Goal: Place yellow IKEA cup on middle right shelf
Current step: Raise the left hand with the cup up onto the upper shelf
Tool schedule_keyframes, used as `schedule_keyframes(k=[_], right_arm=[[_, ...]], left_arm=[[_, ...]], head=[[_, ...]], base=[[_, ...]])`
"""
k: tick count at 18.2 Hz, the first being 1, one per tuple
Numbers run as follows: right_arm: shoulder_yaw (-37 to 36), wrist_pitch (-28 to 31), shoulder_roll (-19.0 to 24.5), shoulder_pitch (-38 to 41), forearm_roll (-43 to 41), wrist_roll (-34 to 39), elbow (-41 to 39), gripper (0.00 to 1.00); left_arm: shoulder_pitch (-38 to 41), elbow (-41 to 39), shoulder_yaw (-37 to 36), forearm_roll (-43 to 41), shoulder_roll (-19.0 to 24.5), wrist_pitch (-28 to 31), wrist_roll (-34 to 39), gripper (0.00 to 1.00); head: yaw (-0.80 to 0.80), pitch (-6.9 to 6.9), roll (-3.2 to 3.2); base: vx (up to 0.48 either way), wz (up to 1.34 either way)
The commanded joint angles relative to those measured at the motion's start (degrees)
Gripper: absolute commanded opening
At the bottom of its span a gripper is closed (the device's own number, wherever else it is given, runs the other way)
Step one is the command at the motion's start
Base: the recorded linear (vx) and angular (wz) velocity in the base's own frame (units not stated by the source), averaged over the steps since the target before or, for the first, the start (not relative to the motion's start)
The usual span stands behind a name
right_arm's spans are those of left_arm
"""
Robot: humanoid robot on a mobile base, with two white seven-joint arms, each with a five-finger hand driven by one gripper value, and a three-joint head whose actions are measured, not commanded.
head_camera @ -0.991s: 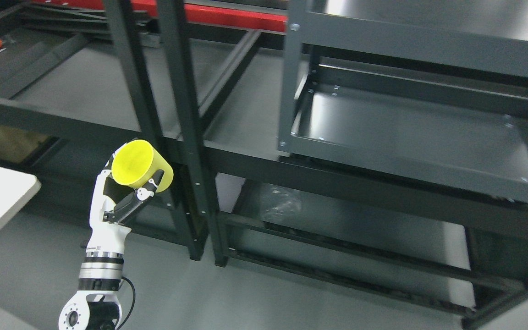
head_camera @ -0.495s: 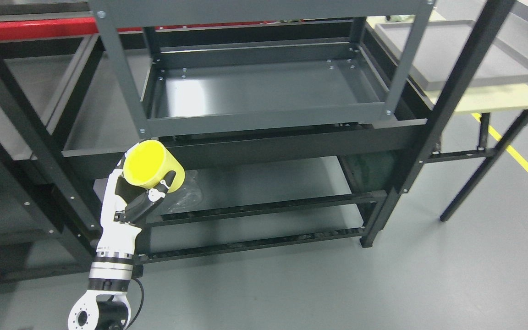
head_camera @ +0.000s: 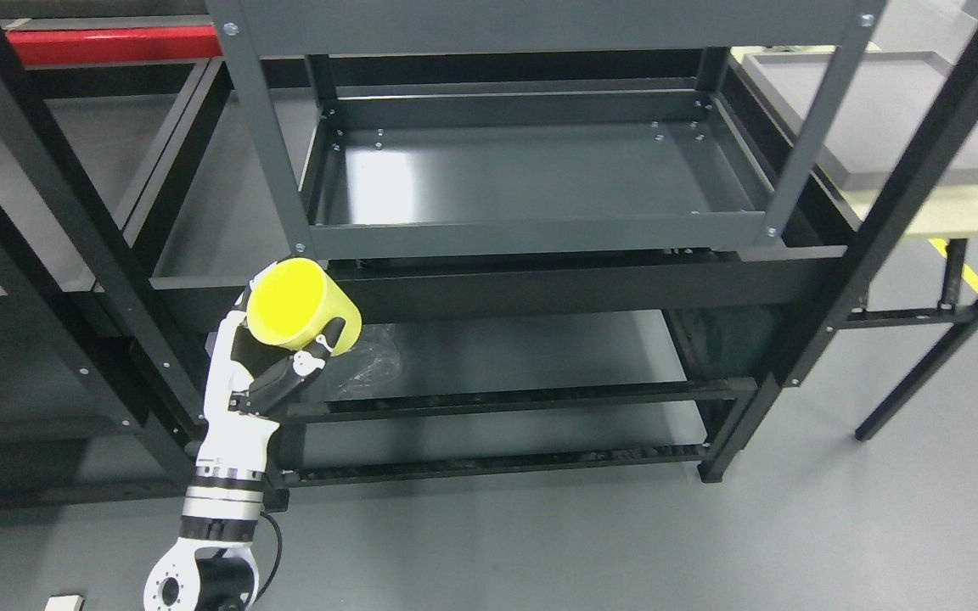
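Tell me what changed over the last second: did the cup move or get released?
Mostly the camera moved: the view swung right from the left rack until the grey shelf unit sits centred, then settled slightly. The left hand still grips the yellow cup, tilted the same way, low and left of the shelves. Nothing was released; the shelf tray stays bare.

Even overhead light, sharp focus throughout. Soft glare is seen on the shelf tray [head_camera: 531,174] toward 11 o'clock. Deep shadow is cast under the lower shelves; no blur noted.
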Motion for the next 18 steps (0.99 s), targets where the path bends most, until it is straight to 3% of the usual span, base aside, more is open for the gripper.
schedule_keyframes(k=[1,4,11,18], right_arm=[[0.97,0.04,-1.0,0.84,-1.41,-0.05,0.01,0.99],[1.05,0.04,-1.0,0.84,-1.41,-0.05,0.01,0.99],[0.97,0.04,-1.0,0.84,-1.41,-0.05,0.01,0.99],[0.97,0.04,-1.0,0.84,-1.41,-0.05,0.01,0.99]], left_arm=[[-0.15,-0.05,-9.9,-0.07,0.99,-3.68,-1.3,0.02],[-0.67,-0.05,-17.03,-0.07,0.99,-7.64,-1.31,0.02],[-5.5,-0.14,-20.48,-0.16,0.99,-9.58,-1.4,0.02],[-21.57,-0.14,-27.85,-0.08,0.99,-9.67,-1.22,0.02]], head=[[0.0,0.0,0.0],[0.0,0.0,0.0],[0.0,0.0,0.0],[0.0,0.0,0.0]], base=[[0.114,0.11],[0.093,-0.08],[0.095,-0.2],[0.152,-0.03]])
